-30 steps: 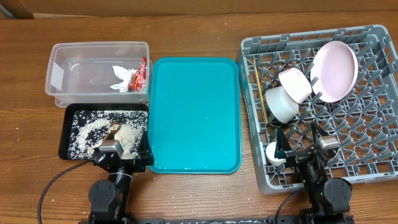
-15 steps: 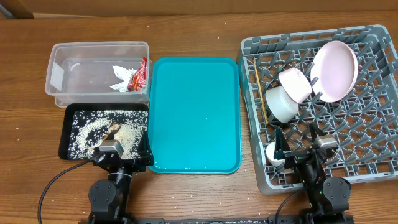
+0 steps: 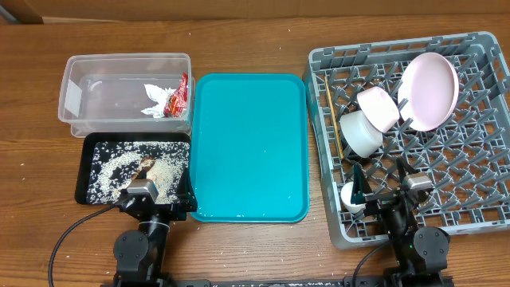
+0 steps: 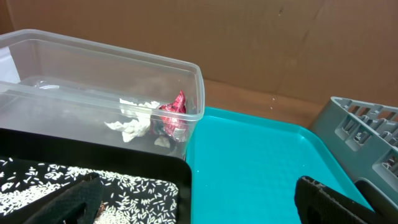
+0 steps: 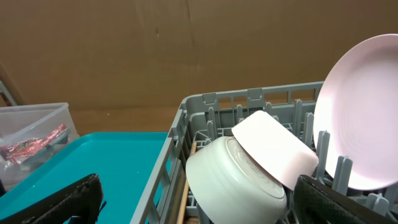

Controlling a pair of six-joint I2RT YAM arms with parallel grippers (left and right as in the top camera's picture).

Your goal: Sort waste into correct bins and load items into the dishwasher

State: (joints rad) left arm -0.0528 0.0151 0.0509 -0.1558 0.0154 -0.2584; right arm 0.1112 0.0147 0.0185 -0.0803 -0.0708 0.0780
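A crumpled tissue [image 3: 154,100] and a red wrapper [image 3: 179,96] lie in the clear tub [image 3: 88,88]. Rice [image 3: 115,166] and a brown scrap [image 3: 146,166] cover the black tray [image 3: 86,151]. The grey rack [image 3: 478,199] holds the pink plate [image 3: 429,89] on edge, two white bowls [image 3: 377,108] [image 3: 360,133] leaning together, a small cup [image 3: 349,196] and chopsticks [image 3: 332,115]. My left gripper [image 3: 158,199] stands open, straddling the black tray's right wall, and holds nothing. My right gripper [image 3: 382,191] is open over the rack's front, in front of the bowls [image 5: 230,180].
The teal serving tray [image 3: 249,147] lies between the bins and the rack, with only a few specks on it. A cardboard wall stands behind the table. Stray rice grains dot the wood near the front edge.
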